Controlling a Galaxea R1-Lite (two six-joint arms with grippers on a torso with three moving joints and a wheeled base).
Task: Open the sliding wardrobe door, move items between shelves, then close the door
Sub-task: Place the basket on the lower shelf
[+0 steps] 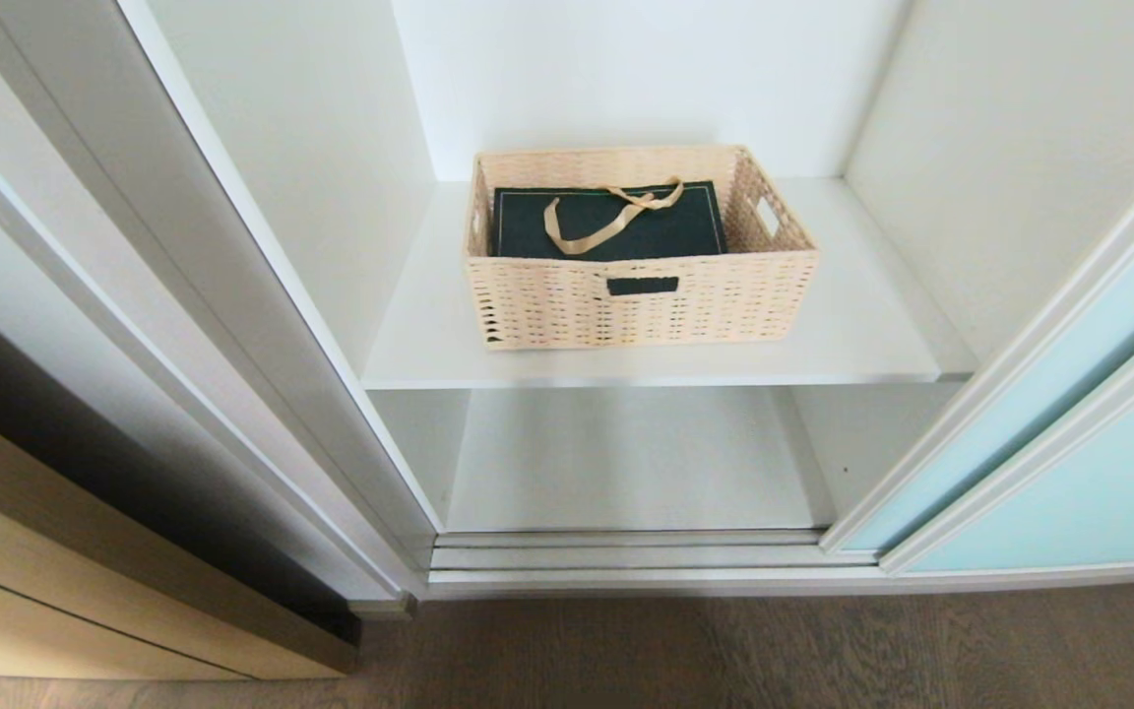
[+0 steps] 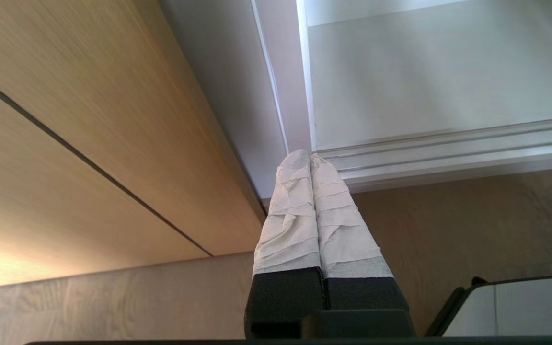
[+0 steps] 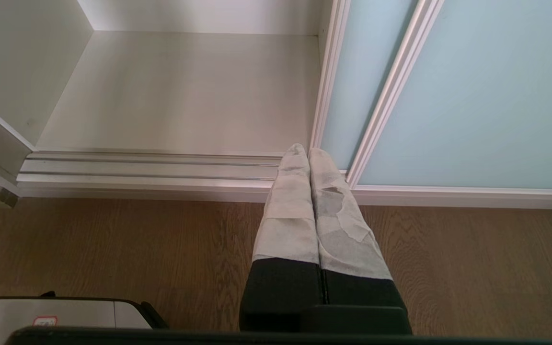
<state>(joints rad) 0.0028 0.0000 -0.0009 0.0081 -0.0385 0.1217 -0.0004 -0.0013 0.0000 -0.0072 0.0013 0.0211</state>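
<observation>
White upper shelf (image 1: 862,335) inside the wardrobe carries a tan wicker basket (image 1: 641,300), set centrally, front wall near the shelf's front edge. Lower white shelf board (image 1: 626,463) below it bare. Brown wood-grain floor (image 1: 774,650) runs in front of the wardrobe track.

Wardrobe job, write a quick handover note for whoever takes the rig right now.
Left gripper: shut, empty, held back in front of the wardrobe.
Right gripper: shut, empty, held back in front of the wardrobe.
Door is slid open to the right.
Wicker basket sits on the upper shelf, with the dark green gift bag lying flat inside.
Lower shelf holds nothing visible.
Done: door opened.
Left: any remaining shelf move cannot be judged from here; close the door.
</observation>
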